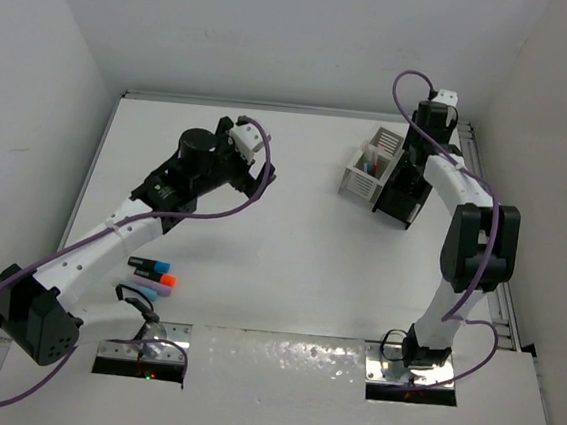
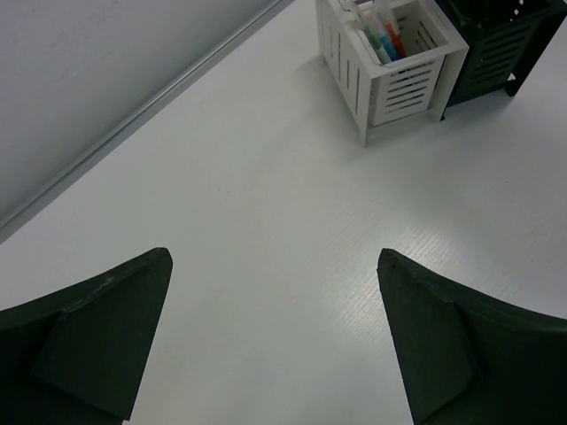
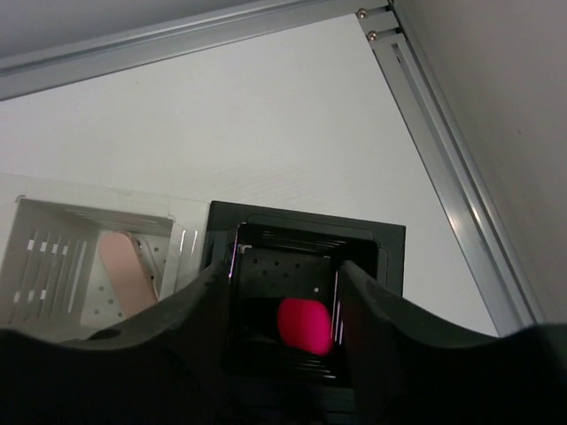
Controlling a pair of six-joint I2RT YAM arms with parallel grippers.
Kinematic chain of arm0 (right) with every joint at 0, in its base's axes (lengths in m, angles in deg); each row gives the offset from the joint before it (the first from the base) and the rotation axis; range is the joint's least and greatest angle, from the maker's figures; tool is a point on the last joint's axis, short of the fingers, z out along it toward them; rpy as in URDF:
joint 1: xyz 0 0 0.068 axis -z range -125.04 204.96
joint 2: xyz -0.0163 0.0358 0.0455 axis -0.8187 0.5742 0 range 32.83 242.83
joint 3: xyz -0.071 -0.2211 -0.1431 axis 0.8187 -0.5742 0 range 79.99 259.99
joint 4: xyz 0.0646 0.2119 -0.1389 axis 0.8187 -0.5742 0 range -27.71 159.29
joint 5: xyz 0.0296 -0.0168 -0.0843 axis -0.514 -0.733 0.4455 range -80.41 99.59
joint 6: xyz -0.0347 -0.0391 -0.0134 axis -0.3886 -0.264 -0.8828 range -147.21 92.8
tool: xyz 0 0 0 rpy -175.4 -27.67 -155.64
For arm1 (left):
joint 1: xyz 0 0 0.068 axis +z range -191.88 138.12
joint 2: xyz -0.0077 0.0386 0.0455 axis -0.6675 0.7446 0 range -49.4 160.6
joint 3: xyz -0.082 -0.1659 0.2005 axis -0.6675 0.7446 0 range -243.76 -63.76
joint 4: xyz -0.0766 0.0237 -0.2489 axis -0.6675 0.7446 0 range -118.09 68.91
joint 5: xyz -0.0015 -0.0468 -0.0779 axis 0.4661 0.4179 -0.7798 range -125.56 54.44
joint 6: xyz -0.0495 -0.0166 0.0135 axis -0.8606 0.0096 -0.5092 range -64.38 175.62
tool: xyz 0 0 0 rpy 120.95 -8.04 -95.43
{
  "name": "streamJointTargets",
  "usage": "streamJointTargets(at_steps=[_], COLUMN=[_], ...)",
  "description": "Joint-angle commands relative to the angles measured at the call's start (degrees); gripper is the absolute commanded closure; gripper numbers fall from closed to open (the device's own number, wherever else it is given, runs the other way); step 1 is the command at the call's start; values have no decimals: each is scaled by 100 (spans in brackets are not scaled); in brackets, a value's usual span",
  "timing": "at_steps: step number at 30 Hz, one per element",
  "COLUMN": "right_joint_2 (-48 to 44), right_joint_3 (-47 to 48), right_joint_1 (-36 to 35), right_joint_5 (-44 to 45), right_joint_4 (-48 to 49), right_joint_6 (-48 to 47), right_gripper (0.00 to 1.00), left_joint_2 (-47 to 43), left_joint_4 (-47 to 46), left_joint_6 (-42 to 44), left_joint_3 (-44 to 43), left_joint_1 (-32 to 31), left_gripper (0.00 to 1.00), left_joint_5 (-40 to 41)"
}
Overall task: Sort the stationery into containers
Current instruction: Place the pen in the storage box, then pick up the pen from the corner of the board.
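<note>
The white organiser (image 1: 366,167) and the black organiser (image 1: 395,205) stand side by side at the back right. My right gripper (image 1: 415,170) hangs over the black one. In the right wrist view it (image 3: 283,270) is open, with a blurred magenta item (image 3: 306,326) between the fingers inside the black organiser (image 3: 390,243). The white organiser (image 3: 53,257) holds a pink eraser (image 3: 124,270). My left gripper (image 1: 265,174) is open and empty above mid-table (image 2: 273,257), facing the white organiser (image 2: 390,80), which holds pens (image 2: 383,35). Four highlighters (image 1: 160,273) lie at the near left.
White walls close in the table on the left, back and right. A metal rail (image 3: 452,168) runs along the right edge beside the black organiser (image 2: 500,44). The left arm's lower links (image 1: 77,273) pass beside the highlighters.
</note>
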Motion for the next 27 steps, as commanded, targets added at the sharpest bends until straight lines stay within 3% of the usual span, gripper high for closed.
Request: streamJointTargets(at_steps=[1,4,8,10,12,13,14,15,16,17,18,20,21,24,27], right_joint_2=[-177,-379,-801,-1125,-1363,-1590,-1714,-1811,-1908,-2100,-2172,-2295,-2374,-2401,-2349], right_joint_3=[423,459,467,415,197,82,-50,-373,-542,-717,-1084,-1394,-1631,-1878,-1888], right_joint_1=[33,15,-125,-318,-633,-748,-1028,-1161,-1302,-1573,-1706,-1935,-2162,-2480,-2735], right_joint_5=[-206,-364,-592,-733,-1118,-1329,-1531,-1908,-2033,-2122,-2227,-2333,-2368,-2386,-2307], right_joint_4=[-128,-172,-321,-427,-567,-603,-603,-586,-559,-446,-366,-173,-120,-67,-181], right_joint_6=[98,134,99,81,46,28,-50,-77,-95,-60,-25,37,54,116,107], right_gripper=[46,41,41,50,64,77,79,79,74,69,64,56,55,51,51], left_joint_2=[-139,-95,71,212,545,686,983,1125,1240,1467,1574,1733,1698,953,144], left_joint_4=[-192,-149,211,753,1281,1971,2300,2652,3273,3566,4178,4788,5243,5240,4802], left_joint_6=[-142,-273,-397,-371,-370,-222,-56,120,339,446,926,1839,2923,4640,5751], left_joint_3=[7,-19,-177,-379,-616,-956,-1116,-1257,-1493,-1583,-1679,-1830,-1769,-892,259], left_joint_1=[80,106,176,316,622,799,983,1385,1598,1826,2281,2618,2829,2989,2989], left_gripper=[0,0,0,0,0,7,14,24,43,46,49,47,42,28,23], left_joint_5=[95,262,868,1384,1658,1634,1512,1397,1318,1221,1020,221,79,24,392])
